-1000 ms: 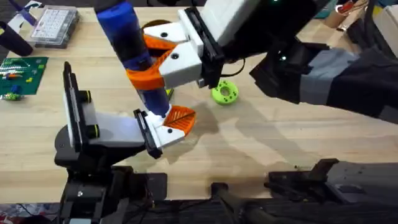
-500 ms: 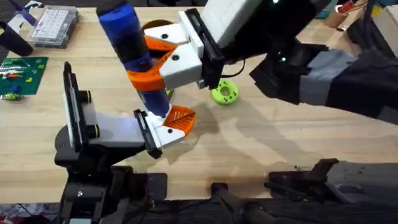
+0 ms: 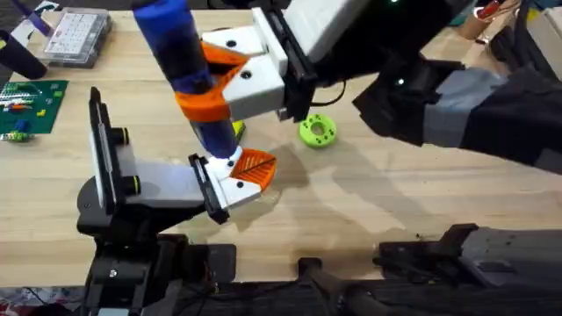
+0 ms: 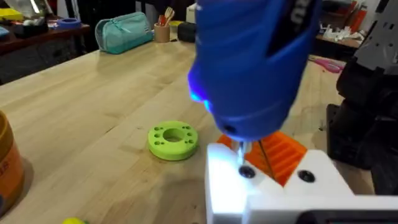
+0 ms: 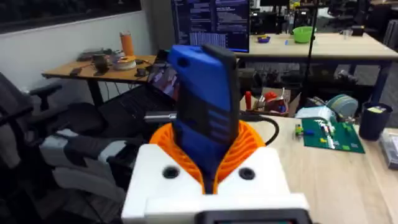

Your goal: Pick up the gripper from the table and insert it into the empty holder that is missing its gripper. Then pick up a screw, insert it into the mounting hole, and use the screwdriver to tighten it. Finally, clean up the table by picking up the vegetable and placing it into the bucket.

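Jaws of the right gripper (image 3: 215, 83), white with orange ribbed pads, pinch the screwdriver (image 3: 180, 61) round its blue body at upper centre of the overhead frame; the right wrist view shows the same clamp from behind. The tool stands steeply, tilted slightly, its thin bit pointing down onto a white block with an orange ribbed pad (image 3: 246, 171), seen close in the left wrist view where the bit meets a dark hole. That block is the left gripper (image 3: 233, 180), at centre-left of the overhead frame; whether its jaws are spread or closed I cannot tell.

Just behind the blue shaft, the yellow vegetable (image 3: 239, 130) peeks out, and an orange bucket (image 3: 221, 39) shows beside the right gripper. A green disc (image 3: 317, 131) lies right of centre, apart from both. Bare table (image 3: 421, 193) stretches across the right and lower middle. Upper left holds a clear parts box (image 3: 77, 35) and a green board (image 3: 31, 104). No legible writing.
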Controlling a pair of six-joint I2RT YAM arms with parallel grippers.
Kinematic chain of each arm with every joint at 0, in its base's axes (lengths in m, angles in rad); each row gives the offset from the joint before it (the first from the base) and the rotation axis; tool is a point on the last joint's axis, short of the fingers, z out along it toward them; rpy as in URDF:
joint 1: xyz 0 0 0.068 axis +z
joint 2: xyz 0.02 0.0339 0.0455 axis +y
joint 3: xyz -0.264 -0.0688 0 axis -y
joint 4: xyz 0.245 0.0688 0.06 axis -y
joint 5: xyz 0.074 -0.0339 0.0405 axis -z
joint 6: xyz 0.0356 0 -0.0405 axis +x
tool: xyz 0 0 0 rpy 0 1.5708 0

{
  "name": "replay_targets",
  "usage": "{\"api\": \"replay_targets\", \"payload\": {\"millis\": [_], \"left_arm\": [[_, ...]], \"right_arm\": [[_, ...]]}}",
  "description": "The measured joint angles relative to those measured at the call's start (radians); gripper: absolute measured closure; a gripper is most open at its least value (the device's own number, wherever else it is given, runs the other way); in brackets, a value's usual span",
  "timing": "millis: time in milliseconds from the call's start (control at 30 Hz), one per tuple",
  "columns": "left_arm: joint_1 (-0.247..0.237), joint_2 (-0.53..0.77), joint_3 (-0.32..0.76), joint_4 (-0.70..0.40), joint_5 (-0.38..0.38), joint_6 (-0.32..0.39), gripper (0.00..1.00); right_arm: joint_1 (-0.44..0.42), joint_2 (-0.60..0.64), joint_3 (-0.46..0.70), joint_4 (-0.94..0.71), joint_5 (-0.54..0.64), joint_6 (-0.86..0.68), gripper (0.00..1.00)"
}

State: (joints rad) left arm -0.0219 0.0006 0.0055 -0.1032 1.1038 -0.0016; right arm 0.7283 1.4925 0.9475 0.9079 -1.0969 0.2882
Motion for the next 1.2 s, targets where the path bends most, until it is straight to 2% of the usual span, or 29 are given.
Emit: {"api": "replay_targets", "payload": {"millis": [200, 300, 367, 500, 600, 667, 867, 1100, 1200], "left_arm": [[0.0, 0.0, 0.0, 0.0, 0.0, 0.0, 0.983], [0.0, 0.0, 0.0, 0.0, 0.0, 0.0, 0.984], [0.0, 0.0, 0.0, 0.0, 0.0, 0.001, 0.984], [0.0, 0.0, 0.0, 0.0, 0.0, 0.0, 0.984], [0.0, 0.0, 0.0, 0.0, 0.0, 0.0, 0.982], [0.0, 0.0, 0.0, 0.0, 0.0, 0.0, 0.983], [0.0, 0.0, 0.0, 0.0, 0.0, 0.0, 0.983], [0.0, 0.0, 0.0, 0.0, 0.0, 0.0, 0.984], [0.0, 0.0, 0.0, 0.0, 0.0, 0.0, 0.984]], "right_arm": [[-0.012, 0.0, 0.168, -0.215, 0.006, -0.041, 0.951], [-0.019, 0.0, 0.265, -0.401, 0.021, -0.126, 0.952], [-0.021, 0.0, 0.33, -0.585, 0.05, -0.2, 0.95], [-0.028, 0.0, 0.485, -1.01, 0.195, -0.397, 0.952], [-0.037, 0.0, 0.601, -1.252, 0.342, -0.557, 0.95], [-0.048, 0.0, 0.657, -1.352, 0.435, -0.649, 0.95], [-0.133, 0.001, 0.691, -1.566, 0.619, -0.784, 0.952], [-0.221, 0.011, 0.691, -1.777, 0.687, -0.832, 0.952], [-0.253, 0.037, 0.691, -1.816, 0.744, -0.882, 0.952]]}}
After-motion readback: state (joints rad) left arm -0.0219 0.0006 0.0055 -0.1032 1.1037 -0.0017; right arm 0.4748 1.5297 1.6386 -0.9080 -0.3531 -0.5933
